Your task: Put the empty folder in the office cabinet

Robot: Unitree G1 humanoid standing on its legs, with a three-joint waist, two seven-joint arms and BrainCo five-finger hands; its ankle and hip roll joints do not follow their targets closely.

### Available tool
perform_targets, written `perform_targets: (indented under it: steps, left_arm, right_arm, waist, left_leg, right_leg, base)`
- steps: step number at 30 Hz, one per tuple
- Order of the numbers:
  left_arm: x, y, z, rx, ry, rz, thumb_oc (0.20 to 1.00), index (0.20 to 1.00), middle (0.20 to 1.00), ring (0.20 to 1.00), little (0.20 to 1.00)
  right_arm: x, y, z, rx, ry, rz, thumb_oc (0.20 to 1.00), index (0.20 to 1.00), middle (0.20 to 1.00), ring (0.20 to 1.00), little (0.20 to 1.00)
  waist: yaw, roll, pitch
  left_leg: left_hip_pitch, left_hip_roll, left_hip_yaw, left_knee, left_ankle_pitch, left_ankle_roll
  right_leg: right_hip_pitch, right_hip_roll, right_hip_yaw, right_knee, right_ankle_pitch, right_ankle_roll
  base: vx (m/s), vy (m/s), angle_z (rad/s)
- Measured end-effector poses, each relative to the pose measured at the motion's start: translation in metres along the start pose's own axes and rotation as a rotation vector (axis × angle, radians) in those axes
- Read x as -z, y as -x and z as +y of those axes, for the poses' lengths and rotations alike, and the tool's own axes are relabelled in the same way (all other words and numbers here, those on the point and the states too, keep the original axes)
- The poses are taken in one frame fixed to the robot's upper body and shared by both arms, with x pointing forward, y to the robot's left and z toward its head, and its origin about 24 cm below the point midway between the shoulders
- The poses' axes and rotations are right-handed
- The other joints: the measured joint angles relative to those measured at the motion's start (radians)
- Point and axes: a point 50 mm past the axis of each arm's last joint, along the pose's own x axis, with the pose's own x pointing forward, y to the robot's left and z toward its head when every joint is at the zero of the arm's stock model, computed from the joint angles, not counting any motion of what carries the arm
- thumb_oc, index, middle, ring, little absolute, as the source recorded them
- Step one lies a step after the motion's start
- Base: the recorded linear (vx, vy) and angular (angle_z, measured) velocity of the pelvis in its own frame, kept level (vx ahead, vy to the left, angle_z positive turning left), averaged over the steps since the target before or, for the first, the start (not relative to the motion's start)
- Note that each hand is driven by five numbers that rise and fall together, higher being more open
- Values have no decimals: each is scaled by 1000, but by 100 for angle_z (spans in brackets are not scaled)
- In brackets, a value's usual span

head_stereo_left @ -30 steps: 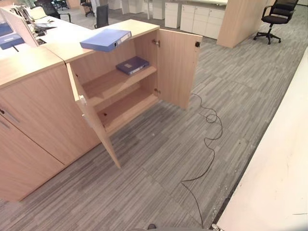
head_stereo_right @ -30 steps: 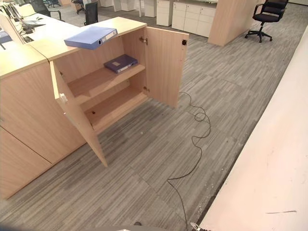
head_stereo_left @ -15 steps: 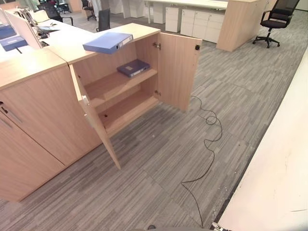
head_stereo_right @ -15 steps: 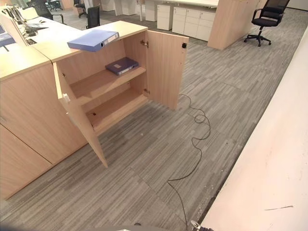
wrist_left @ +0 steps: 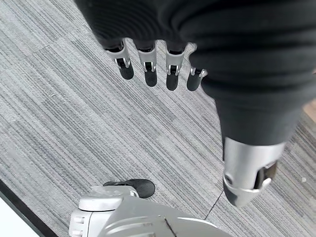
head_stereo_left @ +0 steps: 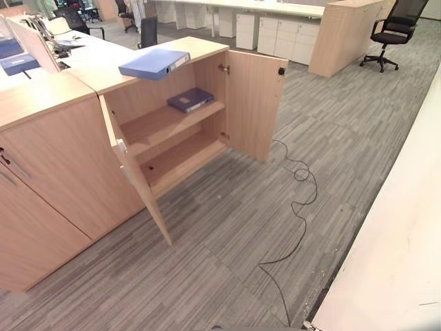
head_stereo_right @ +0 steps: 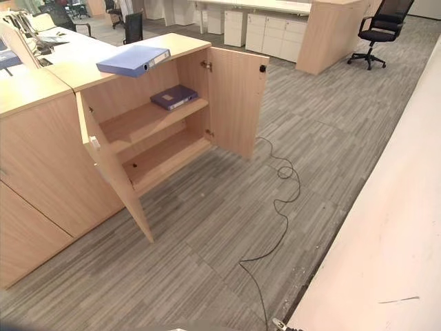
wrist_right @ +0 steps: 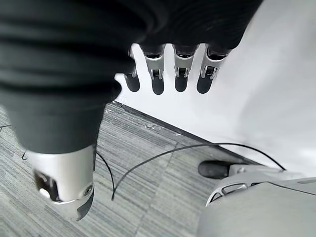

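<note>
- Nearest: the left hand (wrist_left: 148, 29) hangs at the robot's side above the grey carpet (head_stereo_left: 275, 227), fingers (wrist_left: 150, 74) straight and relaxed, holding nothing.
- The right hand (wrist_right: 168, 29) hangs likewise, fingers (wrist_right: 180, 79) loose and empty, beside a white wall (head_stereo_right: 386, 234).
- Middle distance: the office cabinet (head_stereo_left: 176, 127) stands with both doors swung open. The left door (head_stereo_left: 134, 172) juts out toward the robot; the right door (head_stereo_left: 256, 103) stands open on the far side.
- Inside, a dark blue book (head_stereo_left: 190, 99) lies flat on the upper shelf (head_stereo_left: 155, 124). The lower shelf (head_stereo_left: 176, 158) is bare.
- Farther: the blue folder (head_stereo_left: 154, 61) lies flat on the cabinet top above the opening, one end overhanging the front edge.
- Task judged not yet begun; robot well apart from the folder.
- Risks, as judgement: the approach could clip the protruding left door; a nudge at the overhanging end could tip the folder to the floor; on the upper shelf it may bump the book.
- Beyond: a black office chair (head_stereo_left: 390, 34), white drawer units (head_stereo_left: 289, 31).
</note>
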Motion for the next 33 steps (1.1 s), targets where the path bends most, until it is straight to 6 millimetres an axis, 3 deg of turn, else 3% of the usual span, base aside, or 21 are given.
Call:
perform_targets:
  steps: [29,33]
  left_arm:
    - [4,0,-3,47,-29,20,1000,1000,1000,1000,1000]
    - [0,-1,-4,50,-30,12,1000,1000,1000,1000,1000]
  right_arm:
    - [-1,0,-1,-3,2,-4,1000,1000,1000,1000,1000]
    - [-13,-1,0,-5,17,-35,1000,1000,1000,1000,1000]
  waist:
    - [0,6,4]
    - [0,14,25]
  left_leg:
    - [-2,0,9,0,-5,-5]
    - [-13,5,33,0,-1,3]
  right_leg:
    - [-7,-1,10,0,-1,2]
    - [-45,-3,29,38,3,3]
  base:
    - [-7,15,-1]
    - [-133,64,-18]
